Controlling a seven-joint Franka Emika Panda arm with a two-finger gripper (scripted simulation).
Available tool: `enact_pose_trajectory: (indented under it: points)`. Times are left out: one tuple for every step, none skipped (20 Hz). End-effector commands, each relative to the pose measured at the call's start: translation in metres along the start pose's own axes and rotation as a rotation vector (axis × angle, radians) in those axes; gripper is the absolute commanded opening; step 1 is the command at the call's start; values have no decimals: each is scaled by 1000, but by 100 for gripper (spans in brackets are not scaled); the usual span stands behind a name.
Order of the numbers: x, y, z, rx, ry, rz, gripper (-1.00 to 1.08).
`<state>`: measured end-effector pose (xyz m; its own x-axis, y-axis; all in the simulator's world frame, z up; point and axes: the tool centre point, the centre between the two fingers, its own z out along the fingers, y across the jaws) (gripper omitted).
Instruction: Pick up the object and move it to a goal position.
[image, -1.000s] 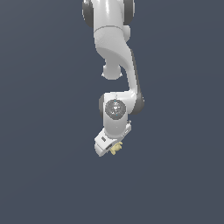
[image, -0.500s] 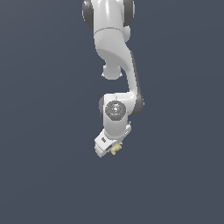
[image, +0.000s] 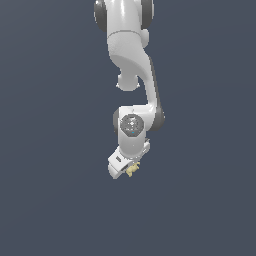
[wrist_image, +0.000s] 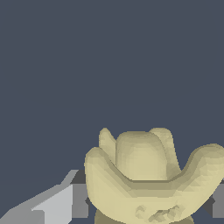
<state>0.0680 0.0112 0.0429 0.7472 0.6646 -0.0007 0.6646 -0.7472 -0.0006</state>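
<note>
Nothing has moved: the hand (image: 129, 171) still clamps the object (image: 132, 170).

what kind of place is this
A bare simulated scene, not a real room: flat dark blue-grey background everywhere, a smooth rendered white arm, and a blocky yellow object at its gripper.

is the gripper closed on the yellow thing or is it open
Shut on it. In the wrist view the yellow object sits between the gripper fingers, and the exterior view shows it at the gripper tip.
</note>
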Motion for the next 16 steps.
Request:
enact_pose_trajectory:
  points:
    - [-2,-1,-5,-1,1,0,-100]
    - [-3,-2,-7,-1,1,0,-100]
    - [-4,-2,-10,-1,1,0,-100]
    - [-5,-3,-14,-1,1,0,-100]
    - [-7,-4,-18,-1,1,0,-100]
    - [-9,-5,-22,-1,1,0,-100]
    - [-11,-7,-26,-1,0,0,-100]
    - [-13,-8,-31,-1,0,0,-100]
    - [-15,-9,-37,-1,0,0,-100]
    - [-17,-11,-43,-1,0,0,-100]
    - [-20,-13,-50,-1,0,0,-100]
    - [-23,-14,-57,-1,0,0,-100]
    - [-26,-16,-64,-2,0,0,-100]
    - [-29,-18,-72,-2,0,0,-100]
    - [-32,-21,-81,-2,0,0,-100]
    - [-35,-23,-89,-2,0,0,-100]
